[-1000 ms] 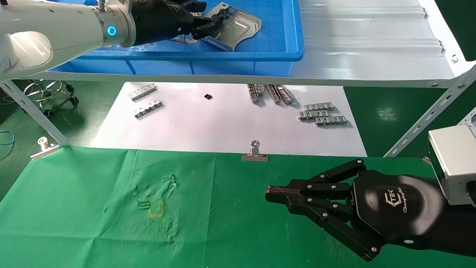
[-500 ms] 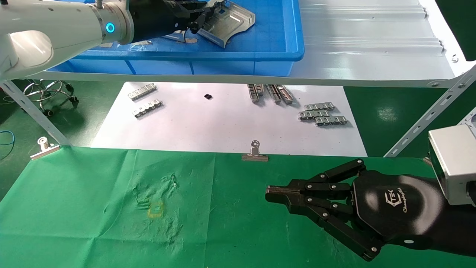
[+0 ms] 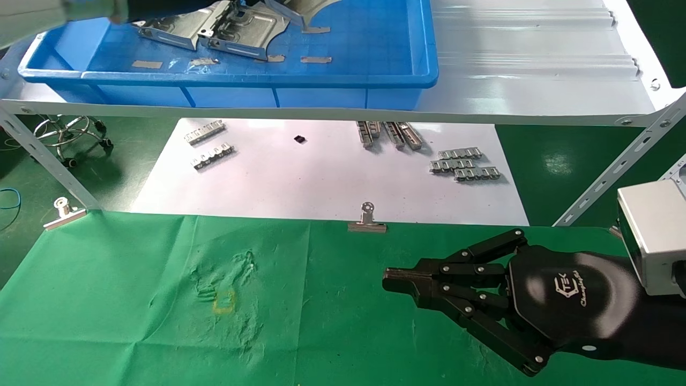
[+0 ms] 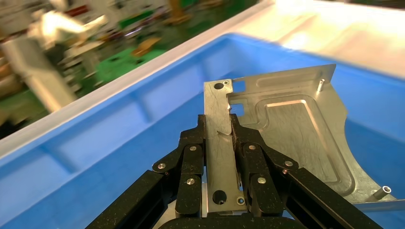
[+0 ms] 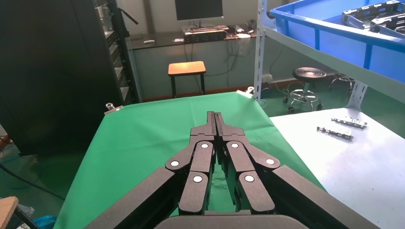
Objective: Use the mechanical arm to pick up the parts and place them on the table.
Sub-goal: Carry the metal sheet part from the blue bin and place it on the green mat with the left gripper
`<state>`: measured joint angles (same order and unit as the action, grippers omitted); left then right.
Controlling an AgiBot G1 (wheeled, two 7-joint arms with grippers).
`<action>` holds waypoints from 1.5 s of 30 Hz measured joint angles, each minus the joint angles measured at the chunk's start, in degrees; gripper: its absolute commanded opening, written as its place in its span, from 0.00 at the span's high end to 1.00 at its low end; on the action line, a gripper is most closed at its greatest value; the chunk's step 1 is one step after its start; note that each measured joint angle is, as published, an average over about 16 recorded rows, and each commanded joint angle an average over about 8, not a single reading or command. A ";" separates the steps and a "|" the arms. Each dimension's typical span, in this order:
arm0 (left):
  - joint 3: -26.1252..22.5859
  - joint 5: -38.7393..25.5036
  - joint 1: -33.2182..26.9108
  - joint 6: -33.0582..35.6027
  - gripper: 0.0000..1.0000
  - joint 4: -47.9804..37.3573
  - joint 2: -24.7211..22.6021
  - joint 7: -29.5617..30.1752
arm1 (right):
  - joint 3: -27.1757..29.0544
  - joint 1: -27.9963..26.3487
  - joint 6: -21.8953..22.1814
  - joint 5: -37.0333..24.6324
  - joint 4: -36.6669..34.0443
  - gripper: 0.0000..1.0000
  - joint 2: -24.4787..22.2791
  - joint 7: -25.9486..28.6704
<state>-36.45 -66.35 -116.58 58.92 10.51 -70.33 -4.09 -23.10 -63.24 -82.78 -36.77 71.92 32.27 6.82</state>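
The left pincer [image 4: 218, 143], seen from its wrist camera, is closed on the flat edge strip of one sheet-metal part [image 4: 286, 129], holding it clear above the floor of the blue bin [image 4: 95, 157]. In the head view the left arm is almost out of sight at the upper left, and only a corner of what appears to be the held part [image 3: 303, 8] shows at the frame's top edge. Two more parts [image 3: 214, 29] lie in the bin on the ribbed shelf [image 3: 536, 64].

The grip is narrow and off-centre, so the plate can probably pivot. A good carry would lift it clear of the bin wall, move slowly, and lower it flat onto the green bench [image 3: 134, 279] near the yellow mark [image 3: 224, 301] before releasing.

The right pincer [image 3: 394, 281] rests closed and empty over the bench, at its right side.
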 measured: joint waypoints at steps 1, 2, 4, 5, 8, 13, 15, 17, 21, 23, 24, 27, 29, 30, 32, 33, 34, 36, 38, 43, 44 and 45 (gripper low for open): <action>0.25 0.49 -0.09 2.35 1.00 0.16 0.94 -0.63 | 0.00 0.00 0.00 0.00 0.00 1.00 0.00 0.00; 0.50 0.99 -0.11 4.83 1.00 0.33 1.90 -1.32 | 0.00 0.00 0.00 0.00 0.00 1.00 0.00 0.00; 0.97 1.95 -0.01 9.98 1.00 0.73 3.84 -2.85 | 0.00 0.00 0.00 0.00 0.00 1.00 0.00 0.00; 1.18 2.43 0.13 12.64 1.00 0.94 4.81 -3.73 | 0.00 0.00 0.00 0.00 0.00 1.00 0.00 0.00; 1.75 3.96 0.94 19.69 1.00 1.82 7.62 -6.30 | 0.00 0.00 0.00 0.00 0.00 1.00 0.00 0.00; 1.96 6.93 3.63 27.89 1.00 5.50 12.42 -9.95 | 0.00 0.00 0.00 0.00 0.00 1.00 0.00 0.00; 1.64 8.38 5.19 30.05 1.00 8.00 14.48 -11.00 | 0.00 0.00 0.00 0.00 0.00 1.00 0.00 0.00; 1.04 9.93 7.02 31.67 1.00 11.06 16.66 -11.94 | 0.00 0.00 0.00 0.00 0.00 1.00 0.00 0.00; -1.01 13.15 11.15 32.89 1.00 18.06 21.01 -13.19 | 0.00 0.00 0.00 0.00 0.00 1.00 0.00 0.00; -2.52 14.51 13.26 32.88 1.00 21.69 23.10 -13.77 | 0.00 0.00 0.00 0.00 0.00 1.00 0.00 0.00; -3.37 15.08 14.29 32.85 1.00 23.38 24.07 -14.17 | 0.00 0.00 0.00 0.00 0.00 1.00 0.00 0.00; -6.09 16.26 17.16 32.63 1.00 27.31 26.55 -15.77 | -0.01 0.00 0.00 0.00 0.00 1.00 0.00 0.00; -7.95 16.42 18.84 32.35 1.00 28.91 27.79 -17.42 | -0.01 0.00 0.00 0.00 0.00 1.00 0.00 0.00; -8.85 16.29 19.58 32.15 1.00 29.34 28.24 -18.39 | -0.01 0.00 0.00 0.00 0.00 1.00 0.00 0.00; -10.56 15.60 20.87 31.48 1.00 29.60 28.84 -20.67 | -0.01 0.00 0.00 0.00 0.00 1.00 0.00 0.00; -11.34 15.10 21.44 31.02 1.00 29.50 29.00 -21.95 | -0.01 0.00 0.00 0.00 0.00 1.00 0.00 0.00; -12.08 14.54 21.98 30.53 1.00 29.29 29.08 -23.27 | -0.01 0.00 0.00 0.00 0.00 1.00 0.00 0.00; -13.34 13.33 22.97 29.51 1.00 28.52 29.04 -25.97 | -0.01 0.00 0.00 0.00 0.00 1.00 0.00 0.00; -14.35 12.05 23.90 28.34 1.00 27.43 28.76 -28.77 | -0.01 0.00 0.00 0.00 0.00 1.00 0.00 0.00; -15.68 9.33 25.77 24.97 1.00 24.16 27.29 -34.56 | -0.01 0.00 0.00 0.01 0.00 1.00 0.00 0.00; -15.80 8.92 26.09 24.27 1.00 23.56 26.92 -35.50 | -0.01 0.00 0.00 0.01 0.00 1.00 0.00 0.00; -15.88 8.59 26.39 23.62 1.00 23.02 26.56 -36.35 | -0.01 0.00 0.00 0.01 0.00 1.00 0.00 0.00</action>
<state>-52.34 -57.76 -90.19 82.53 33.53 -43.77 -40.44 -23.11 -63.24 -82.77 -36.76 71.92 32.27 6.82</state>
